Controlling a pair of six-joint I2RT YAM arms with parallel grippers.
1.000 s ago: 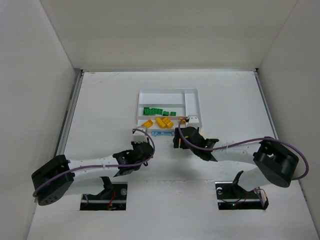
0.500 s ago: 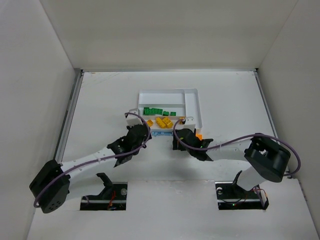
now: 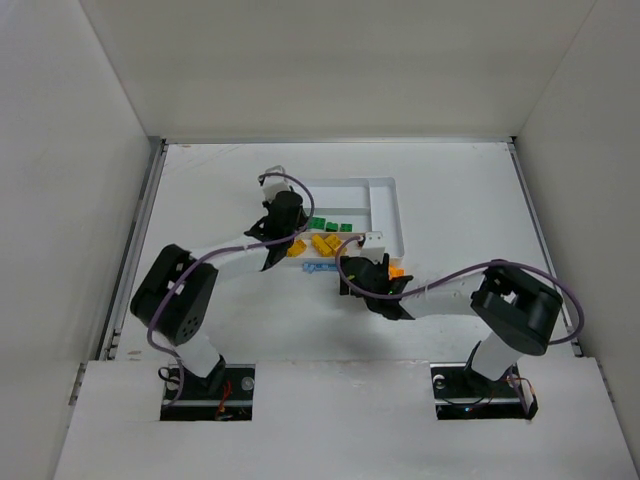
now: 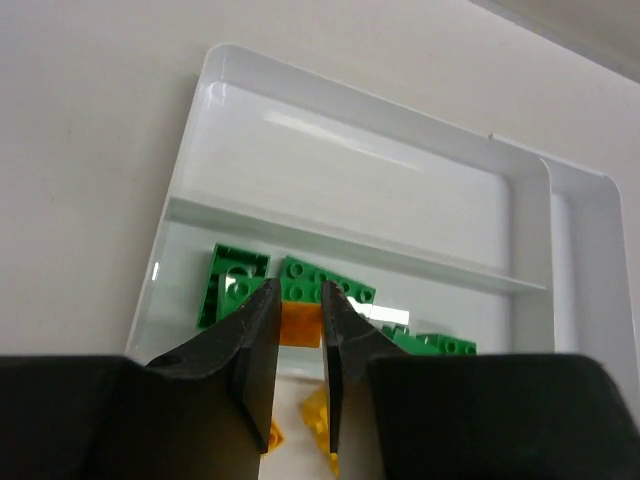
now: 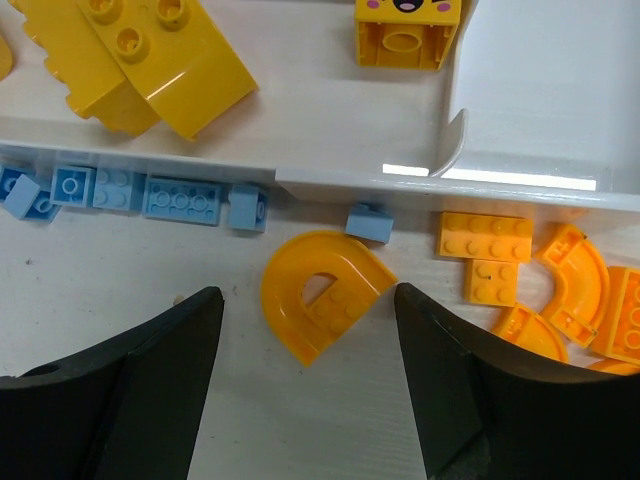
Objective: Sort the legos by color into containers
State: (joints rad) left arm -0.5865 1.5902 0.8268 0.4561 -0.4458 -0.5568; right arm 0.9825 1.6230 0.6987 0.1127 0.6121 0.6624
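My left gripper [image 4: 298, 300] is pinched near-shut on an orange brick [image 4: 299, 328] over the green bricks [image 4: 235, 285] in the tray [image 4: 400, 200], needs another section before release; my right gripper [image 5: 305, 298] gapes empty over an orange arch [image 5: 340, 270] just outside the rim, so lower and close.

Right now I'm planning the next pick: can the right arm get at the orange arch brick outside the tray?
Probably yes. The right gripper hangs open over the orange arch brick, straddling it; nothing covers it, though the tray wall and a light blue brick lie close.
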